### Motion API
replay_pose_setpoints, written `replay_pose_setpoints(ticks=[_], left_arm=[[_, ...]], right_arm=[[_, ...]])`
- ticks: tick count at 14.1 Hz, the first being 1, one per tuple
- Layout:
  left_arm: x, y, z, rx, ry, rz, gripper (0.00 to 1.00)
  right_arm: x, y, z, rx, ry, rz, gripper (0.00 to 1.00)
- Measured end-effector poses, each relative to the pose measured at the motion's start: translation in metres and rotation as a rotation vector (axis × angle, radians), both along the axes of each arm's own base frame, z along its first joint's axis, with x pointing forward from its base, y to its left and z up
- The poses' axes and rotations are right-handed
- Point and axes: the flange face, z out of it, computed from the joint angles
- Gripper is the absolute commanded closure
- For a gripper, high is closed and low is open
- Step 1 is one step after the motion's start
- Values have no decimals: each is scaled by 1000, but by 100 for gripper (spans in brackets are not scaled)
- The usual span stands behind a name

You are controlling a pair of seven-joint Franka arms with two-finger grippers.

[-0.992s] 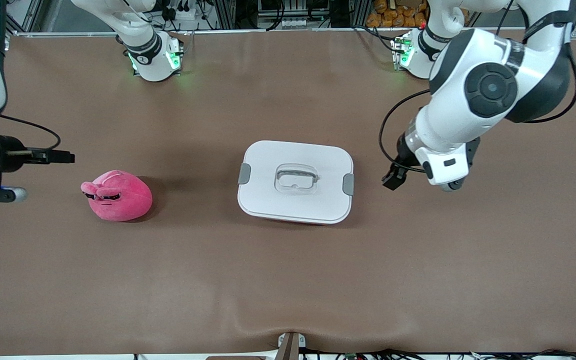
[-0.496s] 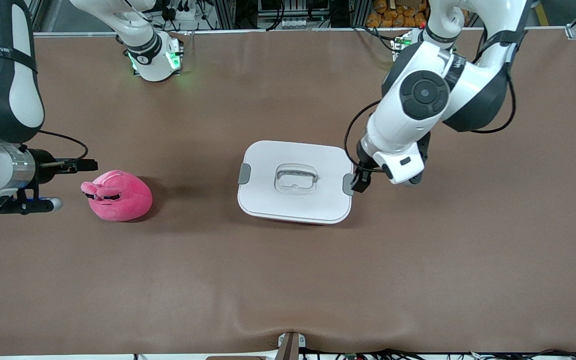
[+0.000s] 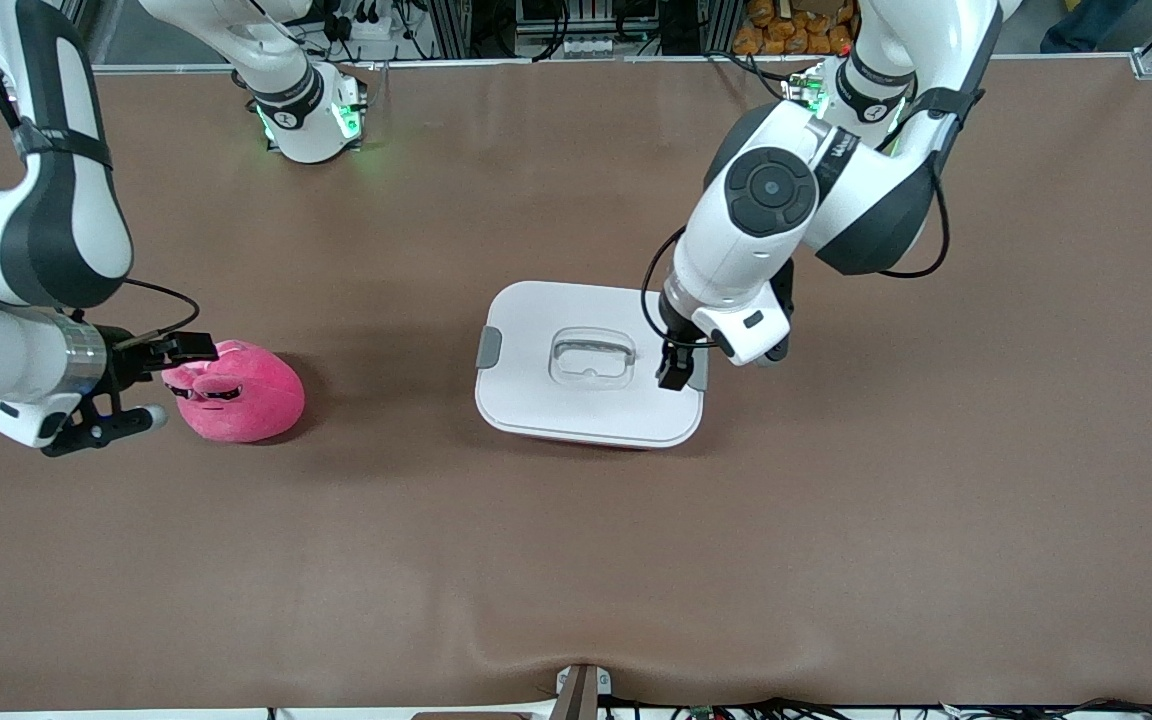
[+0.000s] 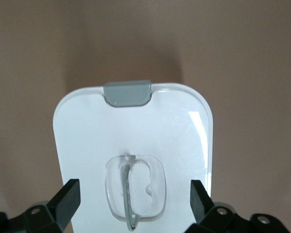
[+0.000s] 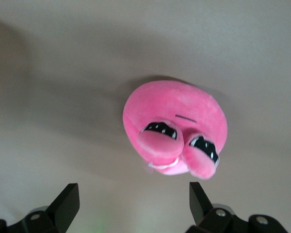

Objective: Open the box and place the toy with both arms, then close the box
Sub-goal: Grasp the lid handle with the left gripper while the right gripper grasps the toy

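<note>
Both arms have swung inward since the earlier frames: left gripper (image 3: 676, 375) now hangs over the box (image 3: 591, 362) lid near the grey clip (image 3: 698, 368) at the left arm's end, and right gripper (image 3: 186, 348) has come up to the toy (image 3: 234, 391), over its edge. Left gripper's fingers (image 4: 67, 200) stand wide apart, nothing between; right gripper's fingers (image 5: 68, 204) also wide, holding nothing.

Box sits at frame centre, lid on, long axis running across the frame, second clip (image 3: 488, 347) at the right arm's end, recessed handle (image 3: 592, 358) mid-lid. Toy sits at mid-left of frame, well apart from box, face toward the right arm's end.

Tabletop (image 3: 576, 560) is plain brown w/ a ripple at bottom centre. Arm bases, cables and metal framing run along top edge.
</note>
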Motion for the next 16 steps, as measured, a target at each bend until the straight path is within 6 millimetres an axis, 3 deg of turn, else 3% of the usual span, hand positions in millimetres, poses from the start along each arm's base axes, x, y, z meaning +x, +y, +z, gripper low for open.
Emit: replay_pose_setpoints(ticks=[5,9,16], left_arm=[[-14,-40,-33,13,-20,89,0],[-23,-65,-52,38,-31,122,0],[-32,-90,-78,50,-65,184,0]], right_arm=[[-5,-2,-21,53,-58,214,0],[-10,-6,-35,99,-135,516,0],[-31,-8,-94,183,-125,854,0]])
